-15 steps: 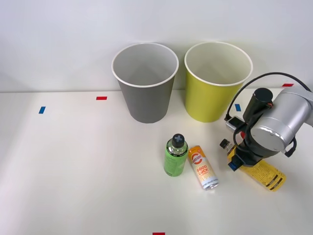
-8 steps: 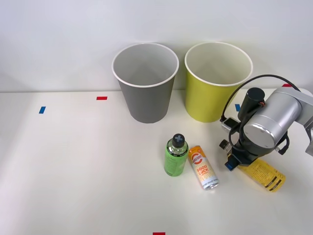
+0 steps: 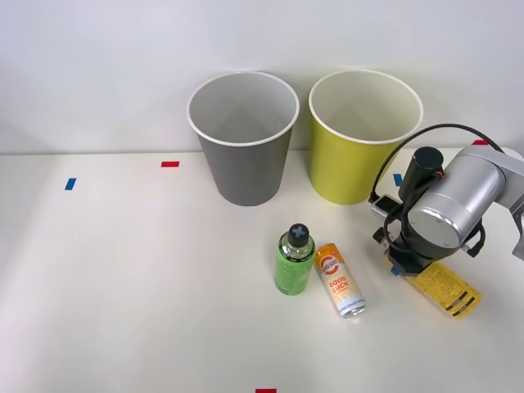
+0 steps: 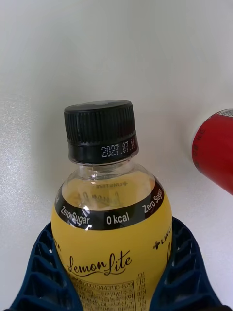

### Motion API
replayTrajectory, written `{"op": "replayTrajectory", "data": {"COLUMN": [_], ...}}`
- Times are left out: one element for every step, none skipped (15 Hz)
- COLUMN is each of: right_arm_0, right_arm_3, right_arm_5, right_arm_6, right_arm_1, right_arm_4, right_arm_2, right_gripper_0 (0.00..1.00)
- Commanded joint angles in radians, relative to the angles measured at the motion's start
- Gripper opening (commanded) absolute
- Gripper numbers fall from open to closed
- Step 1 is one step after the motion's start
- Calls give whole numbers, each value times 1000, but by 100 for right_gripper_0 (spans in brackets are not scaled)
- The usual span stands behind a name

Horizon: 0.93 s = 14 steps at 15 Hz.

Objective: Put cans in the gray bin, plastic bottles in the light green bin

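Right wrist view: the pincer (image 4: 114,272) pinches the yellow bottle (image 4: 112,228) around its body, blue ribbed fingers (image 4: 187,272) on both sides, with the red can (image 4: 216,150) close by. From the front, that bottle (image 3: 444,288) seems to lie on the white surface (image 3: 123,286), near the light green bin (image 3: 360,139).

Gray bin (image 3: 243,139), light green bin (image 3: 364,135): upright, side by side, upper centre. Green bottle (image 3: 294,260) upright, orange-white can (image 3: 340,280) lying beside it, centre. Yellow bottle (image 3: 444,288) lying, lower right. Red can (image 4: 217,150) near its cap.
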<state>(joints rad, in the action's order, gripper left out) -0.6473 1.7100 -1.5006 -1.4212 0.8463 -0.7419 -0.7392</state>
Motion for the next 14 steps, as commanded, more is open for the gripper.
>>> {"op": "replayTrajectory", "data": {"right_arm_0": [2,11,40,64,86,110,127,144,178,215,253,276,298,330], "right_arm_3": [8,22,57,86,115,157,191,221,253,278,319,355,382,419], "right_arm_5": [0,0,0,-1,-3,-3,2,16,46,74,102,103,105,112], "right_arm_6": [7,13,21,24,27,33,38,39,44,47,44,47,45,44], "right_arm_1": [2,1,4,7,8,7,5,4,-4,-7,-15,-18,-24,-35], "right_arm_4": [21,35,55,53,53,53,61,82,99,99,101,102,102,102], "right_arm_2": [1,4,37,67,98,135,161,182,215,251,301,331,359,397], "right_gripper_0": [6,6,6,6,6,6,5,5,4,4,4,3,3,3]}}
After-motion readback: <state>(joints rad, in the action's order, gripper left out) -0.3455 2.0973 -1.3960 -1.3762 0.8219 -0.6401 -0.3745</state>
